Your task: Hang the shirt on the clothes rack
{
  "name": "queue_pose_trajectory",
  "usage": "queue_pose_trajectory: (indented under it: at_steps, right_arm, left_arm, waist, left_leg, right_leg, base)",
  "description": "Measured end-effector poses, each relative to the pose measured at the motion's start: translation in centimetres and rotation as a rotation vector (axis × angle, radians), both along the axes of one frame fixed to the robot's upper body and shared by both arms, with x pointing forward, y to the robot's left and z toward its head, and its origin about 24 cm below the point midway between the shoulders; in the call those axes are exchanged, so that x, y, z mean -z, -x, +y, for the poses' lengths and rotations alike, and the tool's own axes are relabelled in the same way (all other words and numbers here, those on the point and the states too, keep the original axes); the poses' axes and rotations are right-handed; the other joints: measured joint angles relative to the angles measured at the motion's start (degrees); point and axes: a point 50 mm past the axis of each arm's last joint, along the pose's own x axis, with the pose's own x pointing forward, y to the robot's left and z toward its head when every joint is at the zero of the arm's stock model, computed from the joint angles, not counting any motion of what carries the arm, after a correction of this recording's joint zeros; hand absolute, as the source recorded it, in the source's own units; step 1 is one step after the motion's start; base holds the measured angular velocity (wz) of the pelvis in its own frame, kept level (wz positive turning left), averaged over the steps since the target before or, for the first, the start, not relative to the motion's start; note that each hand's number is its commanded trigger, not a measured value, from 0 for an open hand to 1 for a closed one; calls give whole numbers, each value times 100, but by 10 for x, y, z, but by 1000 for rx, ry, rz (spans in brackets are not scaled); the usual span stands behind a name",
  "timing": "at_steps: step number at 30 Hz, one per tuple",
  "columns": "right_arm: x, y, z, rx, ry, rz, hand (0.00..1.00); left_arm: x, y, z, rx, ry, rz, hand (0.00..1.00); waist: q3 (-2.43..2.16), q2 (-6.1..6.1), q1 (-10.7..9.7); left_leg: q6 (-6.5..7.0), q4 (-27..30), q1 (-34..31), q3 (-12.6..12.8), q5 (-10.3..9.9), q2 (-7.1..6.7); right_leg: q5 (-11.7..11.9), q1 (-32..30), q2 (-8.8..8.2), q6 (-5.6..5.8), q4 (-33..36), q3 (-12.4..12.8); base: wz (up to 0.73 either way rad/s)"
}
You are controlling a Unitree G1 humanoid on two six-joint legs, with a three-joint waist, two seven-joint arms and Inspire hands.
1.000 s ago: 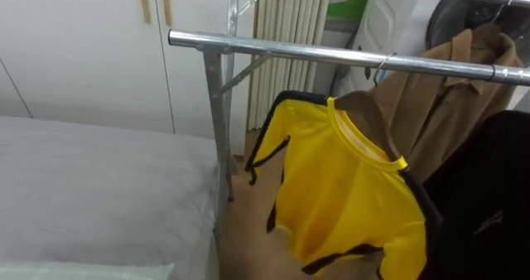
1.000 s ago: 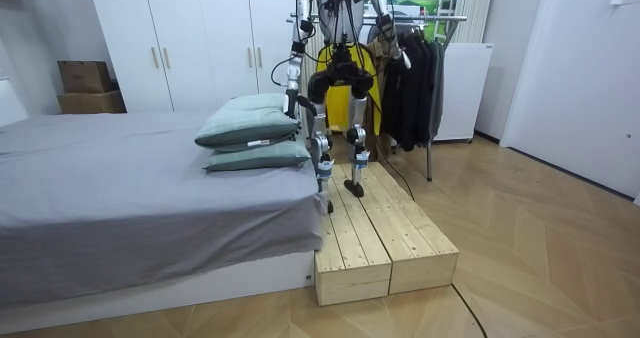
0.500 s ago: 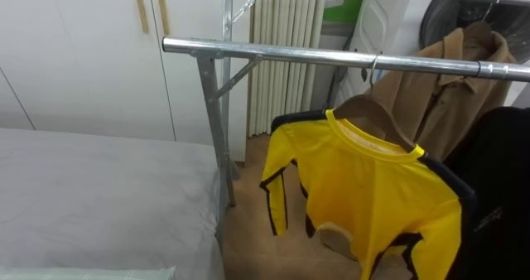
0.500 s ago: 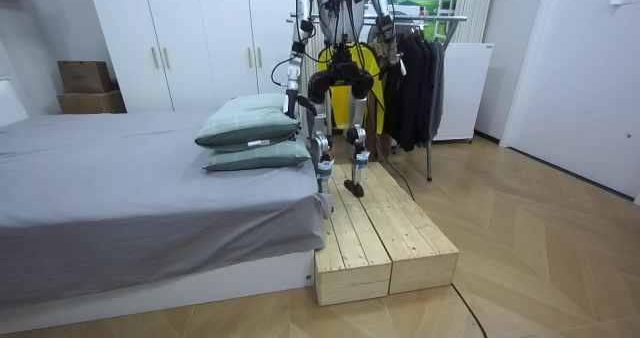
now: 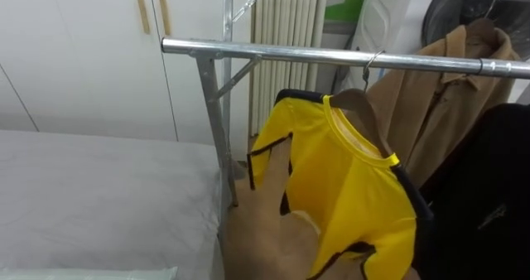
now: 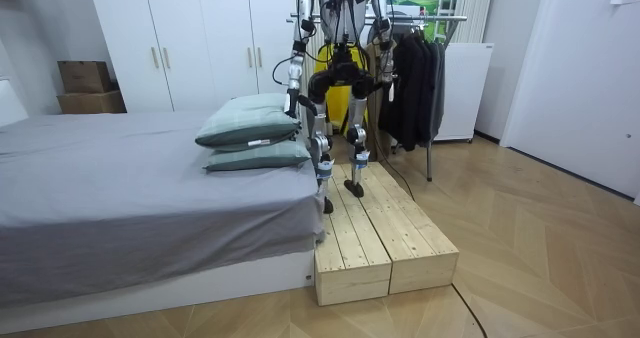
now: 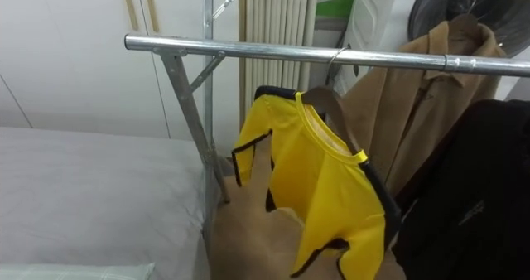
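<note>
A yellow shirt (image 5: 348, 189) with black trim hangs on a wooden hanger (image 5: 366, 113). The hanger's hook sits over the metal clothes rail (image 5: 331, 55). The shirt is turned at a slant, one sleeve towards the bed. It also shows as a yellow patch (image 6: 333, 100) behind the robot's legs. I stand on a wooden platform (image 6: 380, 238), facing the rack. My left hand (image 6: 292, 100) hangs low by the bed's corner. My right hand (image 6: 386, 78) is down beside the dark clothes. Neither hand touches the shirt.
A tan coat (image 5: 447, 98) and a black garment (image 5: 489, 197) hang to the right on the same rack. The rack's upright post (image 5: 217, 131) stands by the grey bed (image 5: 99, 197). White wardrobe doors (image 5: 83, 56) are behind. Pillows (image 6: 250, 123) lie on the bed.
The yellow shirt swung to face me, then turned back to a slant; its hook has slid slightly left on the rail. My right arm has dropped lower.
</note>
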Motion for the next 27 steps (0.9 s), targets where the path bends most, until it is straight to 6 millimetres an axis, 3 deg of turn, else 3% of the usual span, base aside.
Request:
queue_pose_trajectory:
  at_steps: [27]
  right_arm:
    - [4,-14,4,-38,-19,5,0]
  left_arm:
    - [5,-8,-11,9,25,13,0]
  waist:
    - [9,180,2]
  left_leg:
    - [-1,-14,0,-76,1,6]
  right_leg:
    - [-7,2,5,-9,-29,-33]
  base:
    - [0]
